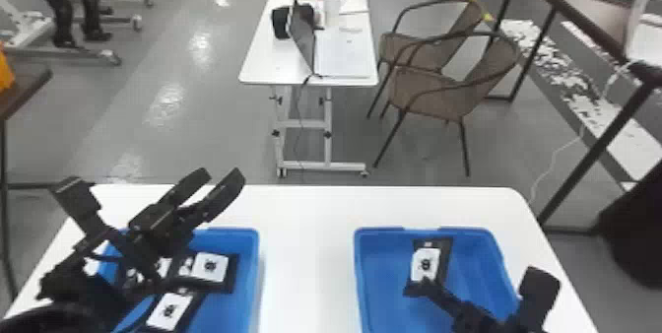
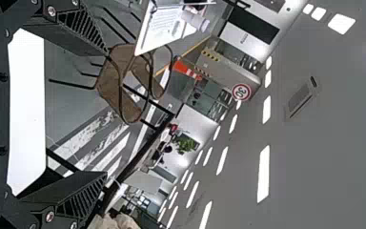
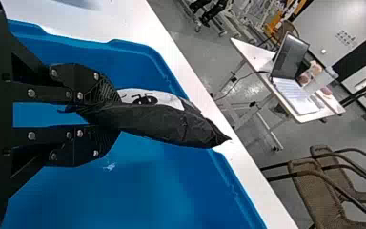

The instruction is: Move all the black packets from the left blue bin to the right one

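In the head view my left gripper (image 1: 219, 186) stands open above the left blue bin (image 1: 251, 258), its fingers pointing up and away with nothing between them. Several black packets with white labels, one of them a packet (image 1: 229, 275), lie in that bin, partly behind the arm. My right gripper (image 1: 424, 285) is over the right blue bin (image 1: 492, 253), at the near end of a black packet (image 1: 441, 258). The left wrist view has the left gripper (image 2: 102, 117) spread wide. In the right wrist view the right gripper (image 3: 109, 112) is shut on the packet (image 3: 171, 125).
Both bins stand on a white table (image 1: 305, 218), with a bare strip between them. Beyond it are another white table (image 1: 345, 61) with a laptop, and brown chairs (image 1: 433, 90). A dark-framed table (image 1: 591, 21) stands at the right.
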